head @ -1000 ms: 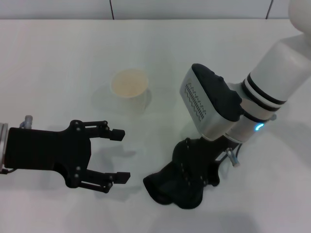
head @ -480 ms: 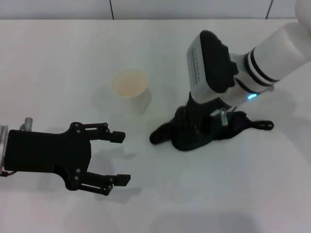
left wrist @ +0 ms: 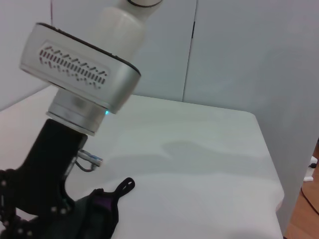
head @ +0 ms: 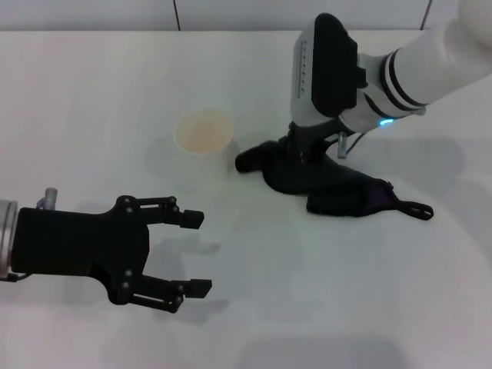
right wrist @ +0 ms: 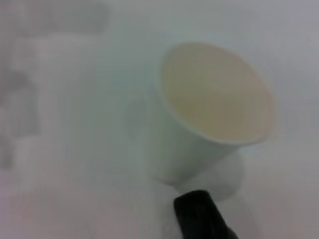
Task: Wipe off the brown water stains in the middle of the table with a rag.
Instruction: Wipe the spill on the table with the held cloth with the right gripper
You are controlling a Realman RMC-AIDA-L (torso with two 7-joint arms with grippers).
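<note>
My right gripper (head: pixel 280 165) presses down on the table (head: pixel 361 300) just right of a white paper cup (head: pixel 204 137), shut on one end of the dark rag (head: pixel 346 196). The rest of the cloth trails out to the right, its loop tab (head: pixel 415 207) lying flat. The left wrist view shows the same rag (left wrist: pixel 97 216) under the right arm's wrist. My left gripper (head: pixel 194 254) hovers open over the near left of the table, holding nothing. No brown water stains show in any view.
In the right wrist view the paper cup (right wrist: pixel 209 109) stands very close, with a black tip (right wrist: pixel 199 214) beside its base. The table's far edge meets a pale wall (head: pixel 231 11).
The right gripper has dragged the rag from the near centre of the table away and up beside the cup, the cloth spreading out to the right. The left gripper has barely shifted.
</note>
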